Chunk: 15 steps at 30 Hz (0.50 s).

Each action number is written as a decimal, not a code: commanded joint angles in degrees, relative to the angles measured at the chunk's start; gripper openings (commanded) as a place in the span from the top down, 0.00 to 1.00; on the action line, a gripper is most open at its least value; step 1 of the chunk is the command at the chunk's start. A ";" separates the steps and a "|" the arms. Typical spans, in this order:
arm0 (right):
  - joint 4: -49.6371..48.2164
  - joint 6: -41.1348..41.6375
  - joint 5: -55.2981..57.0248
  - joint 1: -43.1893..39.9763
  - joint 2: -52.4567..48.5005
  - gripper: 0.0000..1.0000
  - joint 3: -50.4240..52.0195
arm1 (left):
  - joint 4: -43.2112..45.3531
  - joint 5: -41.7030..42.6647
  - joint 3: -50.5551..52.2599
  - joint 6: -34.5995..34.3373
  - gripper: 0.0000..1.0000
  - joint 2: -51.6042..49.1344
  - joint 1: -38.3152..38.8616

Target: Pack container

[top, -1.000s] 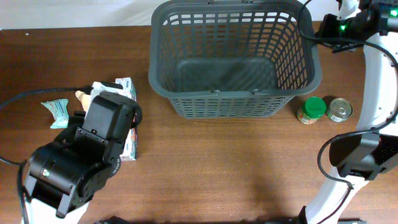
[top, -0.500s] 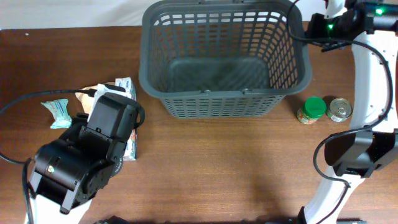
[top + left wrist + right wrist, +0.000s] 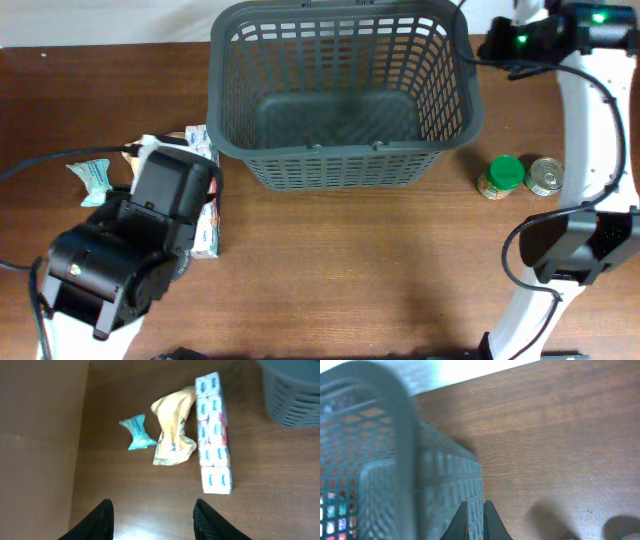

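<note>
Dark grey plastic makes the container [image 3: 340, 168], a large basket with slotted lattice walls, rounded corners and a thick rim. It stands empty at the far edge of the desk [image 3: 380, 280], about the middle. The right gripper [image 3: 474, 510] is at its far right corner, with its fingers together and the wall beside them, so I judge it is pushing the basket from outside.

Such a push at 1 corner is unsteady. The smooth plastic could slip past the fingers. The basket could also turn, and its near left corner could then push the strip of tissue packs [image 3: 214, 435] just beside it.

The left gripper [image 3: 154, 510] hangs part open with nothing in it, above 3 soft things near the left edge: that glossy strip, a crumpled tan bag [image 3: 174, 430] touching it, and a small twisted teal wrapper [image 3: 136, 434]. The bag may collapse or slide when pinched.

Near the right edge stand a jar with a green lid [image 3: 503, 177] and a round metal tin [image 3: 546, 176]. Both are hard and smooth, and could roll if tipped.
</note>
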<state>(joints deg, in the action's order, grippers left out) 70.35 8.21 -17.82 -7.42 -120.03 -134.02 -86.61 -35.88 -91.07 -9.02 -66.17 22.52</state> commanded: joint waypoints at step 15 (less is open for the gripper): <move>1.79 0.85 -1.88 -17.44 13.60 0.96 0.17 | 5.03 31.28 0.28 8.63 0.53 -9.49 -28.72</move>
<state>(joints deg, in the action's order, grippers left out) 71.64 8.86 -19.20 -22.55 -110.41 -133.86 -82.46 -14.39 -91.07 -4.51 -72.49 -4.29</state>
